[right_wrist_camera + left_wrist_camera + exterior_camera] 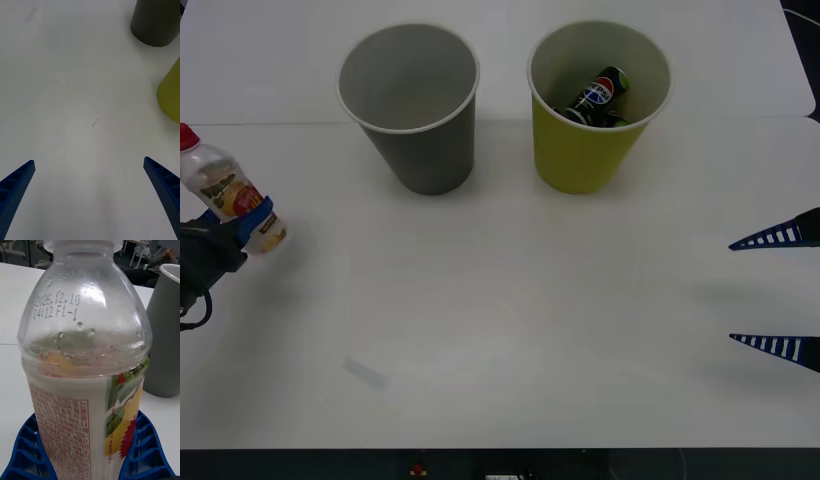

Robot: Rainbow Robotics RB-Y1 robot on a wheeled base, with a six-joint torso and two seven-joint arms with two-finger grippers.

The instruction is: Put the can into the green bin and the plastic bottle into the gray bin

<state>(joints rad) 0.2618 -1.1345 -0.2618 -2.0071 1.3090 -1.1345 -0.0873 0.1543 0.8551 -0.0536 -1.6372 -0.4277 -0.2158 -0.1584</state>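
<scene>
Gray bin (pixel 410 105): upright on the white table (pixel 510 330), serving here as the landmark; its inside looks bare.
Green bin (pixel 595 110): upright just beside the gray bin, on the robot's right of it, not touching.
Can (pixel 600 95): lying tilted inside the green bin, logo facing up.
Plastic bottle (pixel 225 190): well to the robot's left of the gray bin, tilted, red cap uppermost, gripped around its lower labelled part.
Left gripper (pixel 250 225): blue fingers (pixel 26 450) clamped on both sides of the plastic bottle.
Right gripper (pixel 780 290): far to the robot's right of the gray bin, past the green bin and nearer the robot, jaws spread wide, holding nothing.
</scene>
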